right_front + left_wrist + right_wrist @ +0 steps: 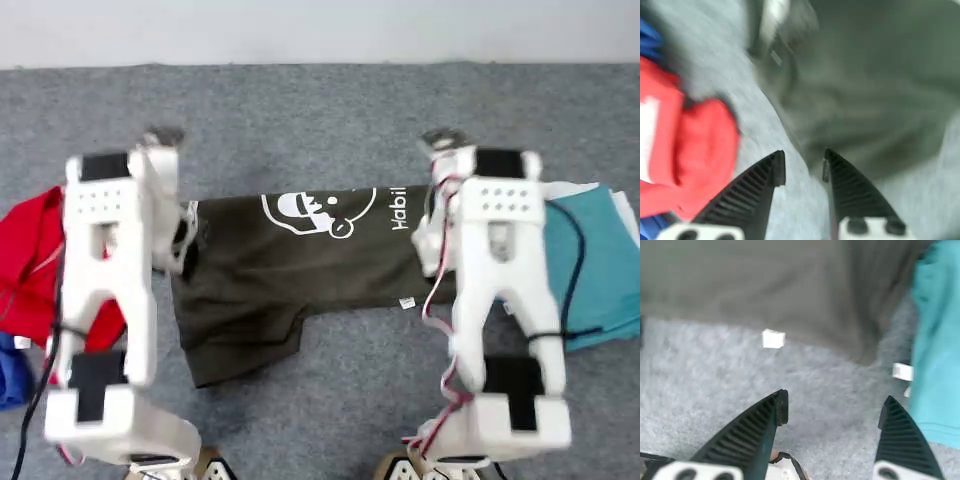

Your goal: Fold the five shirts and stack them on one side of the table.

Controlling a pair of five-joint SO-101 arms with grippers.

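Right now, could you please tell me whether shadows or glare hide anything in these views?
High view: even light, no glare on the dark shirt. Left wrist view: red shirt brightly lit. Right wrist view: teal shirt glare-free.

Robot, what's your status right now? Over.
Left gripper, right gripper: jaws open, empty. Dark shirt flat, centre, ungripped. Red shirt, teal shirt at the sides.
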